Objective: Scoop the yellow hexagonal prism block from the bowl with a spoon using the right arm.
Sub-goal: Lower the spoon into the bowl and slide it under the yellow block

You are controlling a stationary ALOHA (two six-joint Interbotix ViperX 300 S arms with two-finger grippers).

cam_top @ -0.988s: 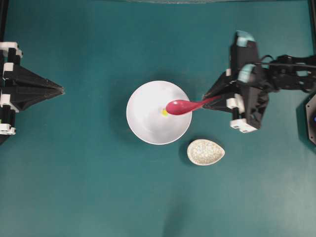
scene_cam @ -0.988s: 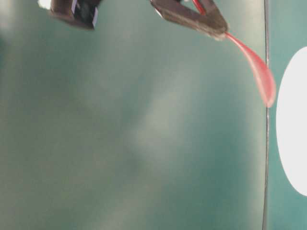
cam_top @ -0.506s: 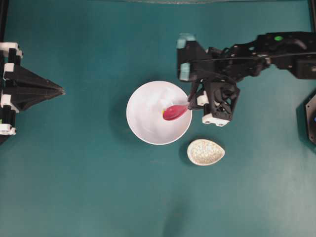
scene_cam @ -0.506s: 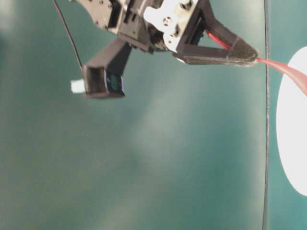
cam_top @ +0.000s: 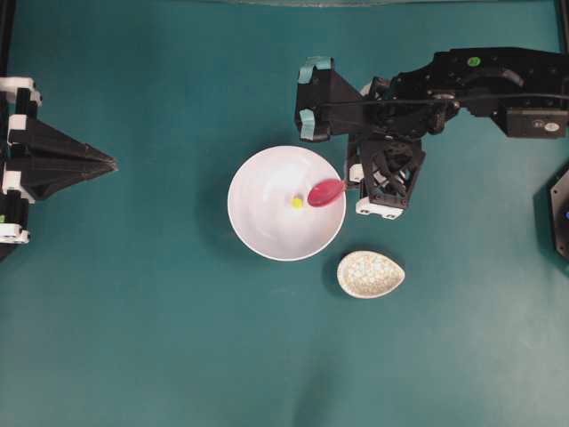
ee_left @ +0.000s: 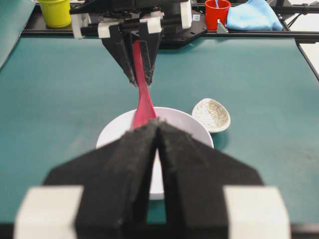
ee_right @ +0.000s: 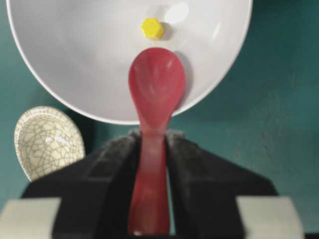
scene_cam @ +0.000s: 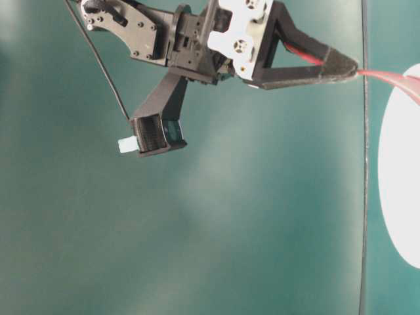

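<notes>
The white bowl [cam_top: 262,209] stands mid-table with the tiny yellow hexagonal prism block [cam_top: 297,202] lying in it, right of centre. My right gripper [cam_top: 347,182] is at the bowl's right rim, shut on the handle of the pink-red spoon [cam_top: 326,192]. The scoop reaches into the bowl and stops just right of the block. In the right wrist view the scoop [ee_right: 156,84] lies against the bowl's inner wall [ee_right: 89,59], and the block [ee_right: 152,28] sits a short gap beyond its tip. My left gripper [cam_top: 114,162] is shut and empty at the far left.
A speckled egg-shaped rest [cam_top: 371,274] lies on the table just below and right of the bowl. In the left wrist view a yellow cup [ee_left: 56,12], a red cup [ee_left: 217,12] and a blue cloth [ee_left: 251,15] stand beyond the table's far edge.
The right arm has swung in toward the bowl and tipped the spoon down steeply. The scoop, which partly covered the block half a second ago, now sits just right of it. The left arm is still.
</notes>
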